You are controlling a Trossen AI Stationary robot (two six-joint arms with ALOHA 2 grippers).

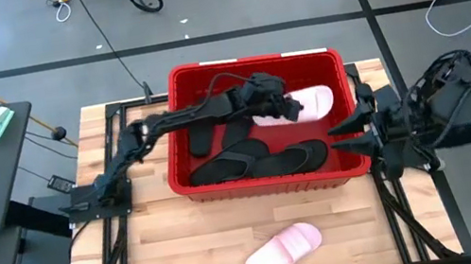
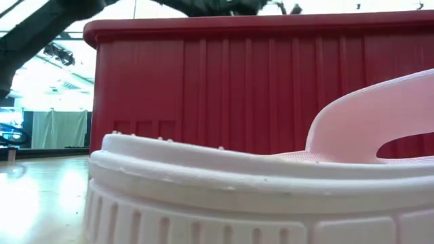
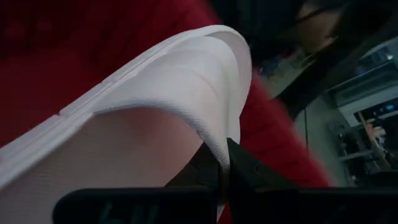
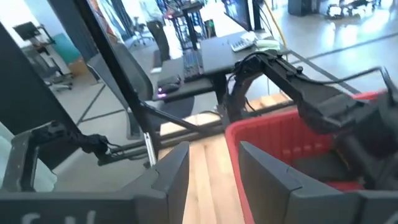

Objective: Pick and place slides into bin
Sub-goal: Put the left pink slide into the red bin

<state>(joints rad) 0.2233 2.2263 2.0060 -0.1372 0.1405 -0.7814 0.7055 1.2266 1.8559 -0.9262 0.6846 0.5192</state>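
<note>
Pink slide [image 1: 312, 103] pinched at strap by left gripper [image 1: 291, 108] above bin [image 1: 183, 150], right-wall side. Risk: thin grip slips early. Right gripper [image 1: 343, 135] spread at right rim, could snag. Second pink slide [image 1: 282, 250] near table [image 1: 156, 256] front edge.

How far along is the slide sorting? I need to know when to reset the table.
Done: about four black rubber sandals lie inside the large red plastic crate. In hand: the left gripper is shut on a pale pink wide-strap slide over the crate's interior, not yet released. Left: one more pale pink slide sits on the wooden table. The right gripper waits open at the crate's edge.
</note>
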